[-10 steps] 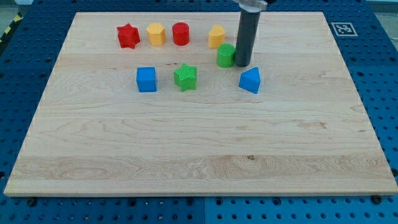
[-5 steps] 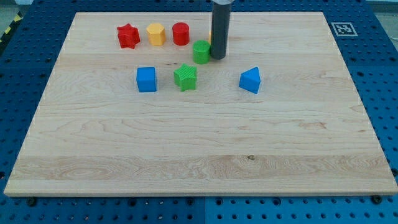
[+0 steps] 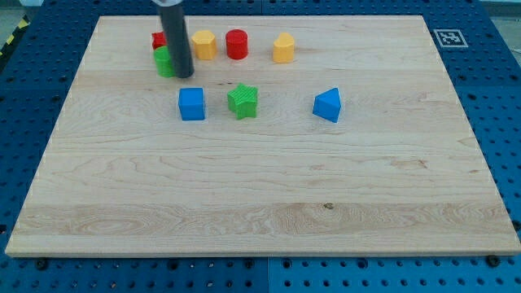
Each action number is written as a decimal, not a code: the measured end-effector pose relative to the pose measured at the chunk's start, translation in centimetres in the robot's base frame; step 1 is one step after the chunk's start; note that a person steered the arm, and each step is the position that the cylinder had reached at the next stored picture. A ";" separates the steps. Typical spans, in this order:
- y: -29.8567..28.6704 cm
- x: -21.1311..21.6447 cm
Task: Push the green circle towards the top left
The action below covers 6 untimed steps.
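The green circle (image 3: 164,62) sits near the board's top left, just below the red star (image 3: 158,39), which it and the rod partly hide. My tip (image 3: 183,75) is on the board right against the green circle's right side. The dark rod rises from there out of the view's top.
A yellow hexagon block (image 3: 203,44), a red cylinder (image 3: 237,44) and a yellow block (image 3: 283,48) line the top. Below stand a blue cube (image 3: 191,104), a green star (image 3: 242,101) and a blue triangle block (image 3: 327,105). The wooden board (image 3: 260,203) lies on a blue pegboard.
My tip has moved left along the top row, pushing the green circle from beside the yellow block to just under the red star.
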State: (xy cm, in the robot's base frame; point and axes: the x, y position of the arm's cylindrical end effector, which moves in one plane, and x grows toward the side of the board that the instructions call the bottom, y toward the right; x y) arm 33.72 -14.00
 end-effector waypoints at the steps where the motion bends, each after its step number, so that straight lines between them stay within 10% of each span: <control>1: -2.7 0.0; 6: -9.9 -1.7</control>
